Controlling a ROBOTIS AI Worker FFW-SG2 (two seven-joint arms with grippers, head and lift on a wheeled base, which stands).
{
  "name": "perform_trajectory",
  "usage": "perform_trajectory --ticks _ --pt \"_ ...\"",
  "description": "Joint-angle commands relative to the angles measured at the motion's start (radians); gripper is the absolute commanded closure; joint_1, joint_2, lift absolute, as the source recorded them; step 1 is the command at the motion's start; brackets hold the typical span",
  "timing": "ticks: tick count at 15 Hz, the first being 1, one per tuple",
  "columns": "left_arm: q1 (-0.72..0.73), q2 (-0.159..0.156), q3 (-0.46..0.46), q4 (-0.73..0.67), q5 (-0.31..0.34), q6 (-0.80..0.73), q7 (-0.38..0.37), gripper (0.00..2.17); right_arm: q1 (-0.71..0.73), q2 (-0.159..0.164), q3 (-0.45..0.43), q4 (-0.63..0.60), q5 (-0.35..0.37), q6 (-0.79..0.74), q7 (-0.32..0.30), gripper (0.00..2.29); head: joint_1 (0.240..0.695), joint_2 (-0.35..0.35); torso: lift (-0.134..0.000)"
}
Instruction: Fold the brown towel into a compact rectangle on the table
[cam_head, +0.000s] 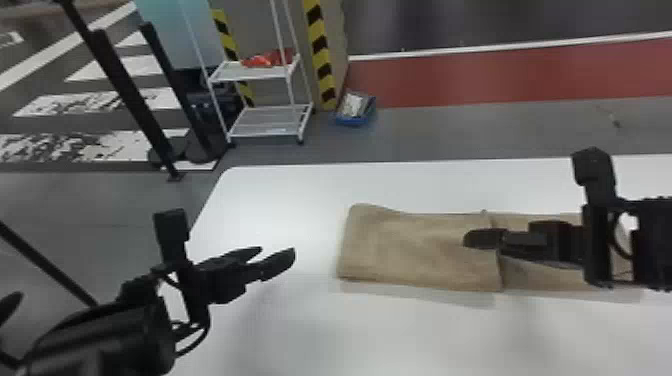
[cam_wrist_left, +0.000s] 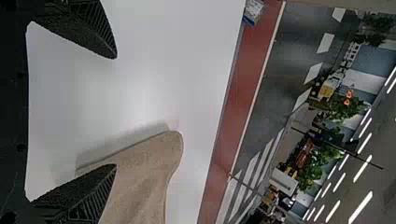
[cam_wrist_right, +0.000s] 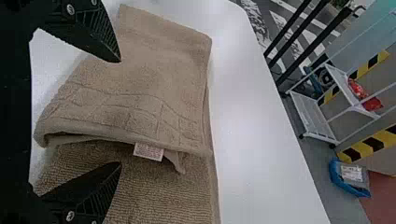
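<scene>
One white table (cam_head: 400, 335) with a rounded far-left corner carries the work; on the floor beyond it stands a white metal shelf cart (cam_head: 252, 73); the brown towel (cam_head: 400, 245) lies flat on the table, right of centre in the head view, its left part turned over onto the part to the right, so that the upper layer's hemmed edge crosses it partway along; the right gripper (cam_head: 466, 240) is over that edge, its fingers spread and grasping nothing, though whether they touch the cloth I cannot tell; the left gripper (cam_head: 276, 251) is over the table, to the left of the towel, its fingers also parted and empty; a blue tray (cam_head: 356, 120) sits on the floor beside the cart; a red package (cam_head: 267, 59) rests on the cart's upper shelf; a small white label (cam_wrist_right: 148, 152) pokes out at the towel's hemmed edge.
</scene>
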Motion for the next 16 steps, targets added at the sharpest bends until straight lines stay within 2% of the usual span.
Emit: perform_trajectory --ticks 1,4,7,9,11,14,15,16 --pt "0.0 -0.003 0.001 0.002 0.0 -0.007 0.0 0.05 -0.006 0.001 0.012 0.028 -0.005 -0.032 -0.002 0.13 0.695 0.244 -0.124" --pt "0.002 -0.003 0.003 0.002 0.002 -0.007 -0.002 0.05 -0.012 0.001 0.03 0.055 -0.012 -0.062 -0.005 0.23 0.695 0.249 -0.124" --pt "0.003 -0.003 0.003 0.002 0.002 -0.007 -0.003 0.05 -0.014 0.001 0.038 0.062 -0.025 -0.062 -0.005 0.49 0.695 0.255 -0.124" --pt "0.005 -0.003 0.003 0.002 0.002 -0.007 -0.003 0.05 -0.014 0.001 0.038 0.062 -0.023 -0.053 -0.005 0.81 0.695 0.262 -0.124" --pt "0.005 -0.003 0.003 0.0 0.002 -0.007 -0.005 0.05 -0.012 0.001 0.035 0.055 -0.026 -0.044 -0.003 1.28 0.695 0.263 -0.124" --pt "0.009 -0.003 0.003 0.0 0.002 -0.007 -0.006 0.05 -0.012 0.001 0.027 0.04 -0.026 -0.029 -0.002 1.84 0.695 0.263 -0.124" --pt "0.011 -0.003 0.003 0.0 0.002 -0.007 -0.006 0.05 -0.014 0.001 0.027 0.032 -0.026 -0.019 -0.003 1.95 0.695 0.262 -0.124" --pt "0.009 -0.003 0.003 0.0 0.0 -0.007 -0.006 0.05 -0.015 0.001 0.027 0.031 -0.028 -0.016 -0.003 1.95 0.695 0.262 -0.124"
